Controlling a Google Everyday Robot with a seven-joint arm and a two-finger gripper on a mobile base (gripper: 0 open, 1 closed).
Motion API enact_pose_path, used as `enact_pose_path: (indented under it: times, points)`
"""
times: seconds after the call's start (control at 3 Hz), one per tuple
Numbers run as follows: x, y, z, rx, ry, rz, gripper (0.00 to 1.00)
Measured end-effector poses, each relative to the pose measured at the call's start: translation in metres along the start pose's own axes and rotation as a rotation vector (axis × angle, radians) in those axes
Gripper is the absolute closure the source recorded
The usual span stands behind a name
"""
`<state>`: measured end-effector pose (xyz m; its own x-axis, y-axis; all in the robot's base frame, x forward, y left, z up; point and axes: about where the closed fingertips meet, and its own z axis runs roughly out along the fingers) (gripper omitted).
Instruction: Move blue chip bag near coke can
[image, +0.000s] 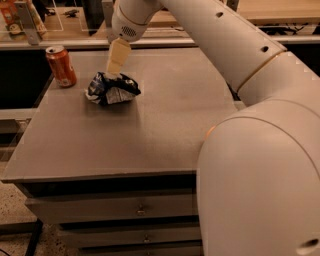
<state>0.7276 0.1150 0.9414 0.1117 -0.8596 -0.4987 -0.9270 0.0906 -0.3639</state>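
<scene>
The blue chip bag (112, 88), crumpled dark navy foil with white patches, lies on the grey table top left of centre, toward the back. The coke can (61, 66), orange-red with a silver top, stands upright about a hand's width to the bag's left, near the table's left edge. My gripper (115, 64) hangs from the white arm directly over the bag's back edge, with its cream tip reaching down to the top of the bag. I cannot see whether it touches the bag.
The grey table top (150, 135) sits on a cabinet with drawers (140, 210) at the front. My large white arm and body (260, 150) fill the right side. A counter with clutter (30, 20) runs behind the table.
</scene>
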Motion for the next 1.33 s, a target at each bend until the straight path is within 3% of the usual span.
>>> enact_pose_path:
  times: [0.67,1.0,1.33]
  points:
    - [-0.004,0.033,0.019,-0.027,0.074,-0.010,0.00]
    - [0.002,0.040,0.032,-0.049,0.098,0.002,0.17]
    - [0.004,0.042,0.043,-0.066,0.117,0.001,0.41]
